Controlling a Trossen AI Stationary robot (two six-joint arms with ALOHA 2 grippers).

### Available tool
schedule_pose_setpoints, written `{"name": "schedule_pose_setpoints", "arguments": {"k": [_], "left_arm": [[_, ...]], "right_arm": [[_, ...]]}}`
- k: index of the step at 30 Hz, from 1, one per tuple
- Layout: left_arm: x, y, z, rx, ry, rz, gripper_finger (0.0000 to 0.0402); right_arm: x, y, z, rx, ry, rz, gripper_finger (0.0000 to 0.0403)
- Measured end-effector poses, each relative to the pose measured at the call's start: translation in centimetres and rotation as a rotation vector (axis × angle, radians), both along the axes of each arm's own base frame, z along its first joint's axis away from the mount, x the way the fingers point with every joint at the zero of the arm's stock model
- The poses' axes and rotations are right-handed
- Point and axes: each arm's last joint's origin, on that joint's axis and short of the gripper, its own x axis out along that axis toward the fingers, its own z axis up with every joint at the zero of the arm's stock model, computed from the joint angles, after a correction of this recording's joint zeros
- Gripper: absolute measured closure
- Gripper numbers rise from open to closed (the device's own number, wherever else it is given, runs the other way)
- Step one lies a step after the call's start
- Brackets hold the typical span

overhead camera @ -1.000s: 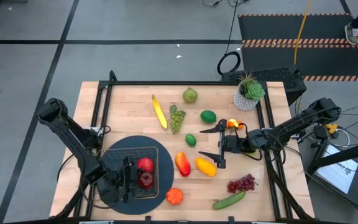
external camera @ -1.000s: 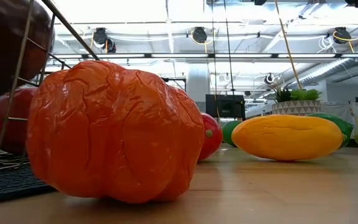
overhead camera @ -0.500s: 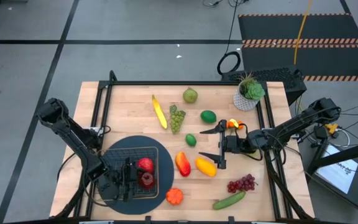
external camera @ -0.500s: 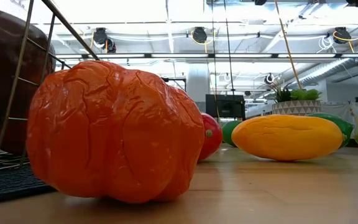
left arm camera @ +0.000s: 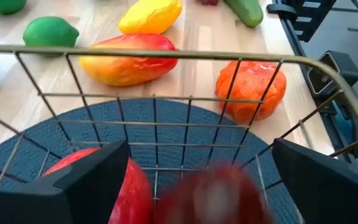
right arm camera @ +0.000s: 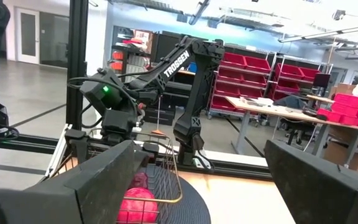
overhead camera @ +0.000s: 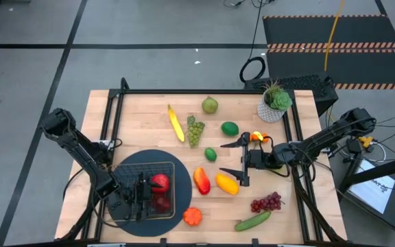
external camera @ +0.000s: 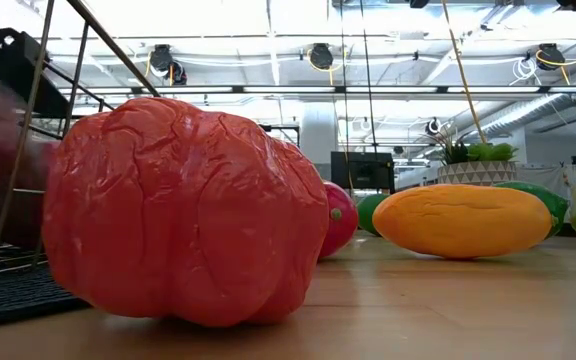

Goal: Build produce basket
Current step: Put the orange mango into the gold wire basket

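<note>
Filling the basket: judged mid-drop, with one more fruit going in at the near-left corner of the tabletop.
Left gripper (left arm camera: pixel 199 152): hung over the basket (left arm camera: pixel 166 55), spread wide and clasping nothing.
Dark red apple (left arm camera: pixel 213 193): blurred, low between the two fingers, touching neither; judged just let go.
Red apple (overhead camera: pixel 160 182): lay inside the basket, beside the dark one.
Basket seat: sat on the round mat (overhead camera: pixel 132 161), close to the near edge.
Near edge: orange pepper (overhead camera: pixel 193 217) just beside the mat; cucumber (overhead camera: pixel 252 221) and purple grapes (overhead camera: pixel 266 202) toward the near-right corner.
Middle: red-yellow pepper (overhead camera: pixel 201 180) and yellow pepper (overhead camera: pixel 226 183) side by side, small lime (overhead camera: pixel 210 154) just beyond.
Right gripper (overhead camera: pixel 230 158): hovered right of centre, spread open and empty, above the yellow pepper.
Far half: larger lime (overhead camera: pixel 230 128), green grapes (overhead camera: pixel 195 129), banana (overhead camera: pixel 175 123), pear (overhead camera: pixel 210 106); potted plant (overhead camera: pixel 274 101) in the far-right corner.
Next move, as a judgement: lift clear of the wire rim before any sideways travel, then fetch the orange pepper, nearest to the basket.
Room: bare wood along the left edge and far-left corner; tight near the mat's right side, with a nudged pepper liable to roll.
Progress: early, with most produce outside the basket.
</note>
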Motion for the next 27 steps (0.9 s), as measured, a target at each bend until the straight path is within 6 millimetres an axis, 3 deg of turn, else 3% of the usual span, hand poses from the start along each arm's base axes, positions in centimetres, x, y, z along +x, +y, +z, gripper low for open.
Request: {"name": "schedule_pose_setpoints", "arguments": {"k": [4, 8, 14, 18, 22, 27], "left_arm": [[0.2, -0.1, 1.9, 0.011, -0.041, -0.032, 0.0013], [0.3, 0.4, 5.4, 0.023, -0.095, -0.055, 0.0013], [0.4, 2.5, 11.2, 0.066, -0.182, -0.016, 0.0014], [0.4, 3.9, 14.0, 0.111, -0.252, 0.017, 0.0014], [0.5, 4.9, 15.4, 0.118, -0.292, 0.036, 0.0014], [0.5, 5.2, 15.4, 0.133, -0.284, 0.052, 0.0014]], "right_arm": [[0.0, 0.1, 0.0, -0.004, -0.001, 0.029, 0.0046], [0.0, 0.1, 0.0, -0.007, -0.003, 0.049, 0.0046], [0.0, 0.1, 0.0, -0.012, -0.006, 0.048, 0.0046], [0.0, 0.1, 0.0, -0.009, -0.003, 0.049, 0.0046], [0.0, 0.1, 0.0, -0.003, -0.003, 0.049, 0.0046], [0.0, 0.1, 0.0, 0.036, -0.003, 0.054, 0.0046]]}}
